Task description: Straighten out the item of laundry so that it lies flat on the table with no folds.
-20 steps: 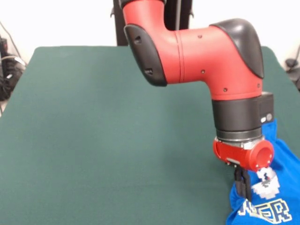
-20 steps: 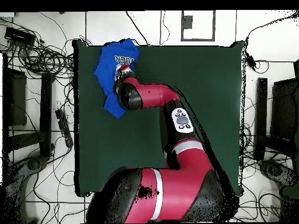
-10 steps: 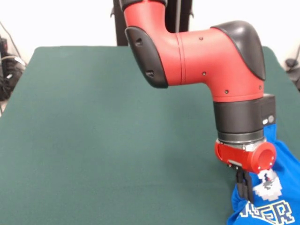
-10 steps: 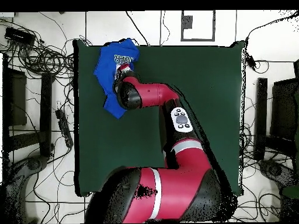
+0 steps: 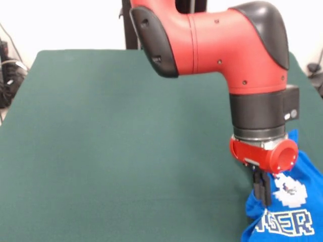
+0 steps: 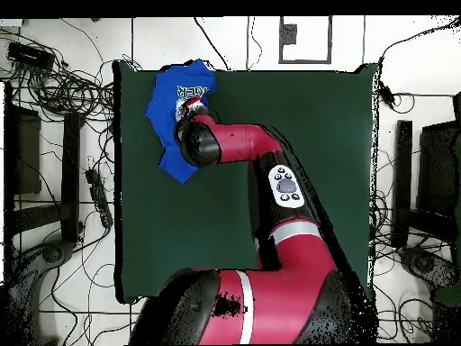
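**Shirt still bunched at the bench corner, claw pressed into its edge**

The blue T-shirt point(image 5: 290, 212) lies crumpled at one corner of the green bench point(image 5: 116, 151), its far hem reaching the bench edge in the overhead view point(image 6: 180, 108). It is not flat: the cloth rises in a ridge where the claw point(image 5: 260, 195) meets it, and folds run under the red wrist housing point(image 5: 262, 154).

The claw's dark fingers stand close together, narrow, with their tips sunk in the shirt's folded edge beside the white pixel print point(image 5: 290, 190); whether cloth is actually pinched between them cannot be told.

Against the frames from a second ago, the arm point(image 6: 270, 171) has swung slightly toward the shirt's side of the bench and its elbow sits higher in the front view. More of the lettering point(image 5: 286, 223) now shows below the print, reading "GER" where only part showed before, and the print lies more open. Overhead, the lettered end of the shirt has stayed about where it was near the bench's edge.
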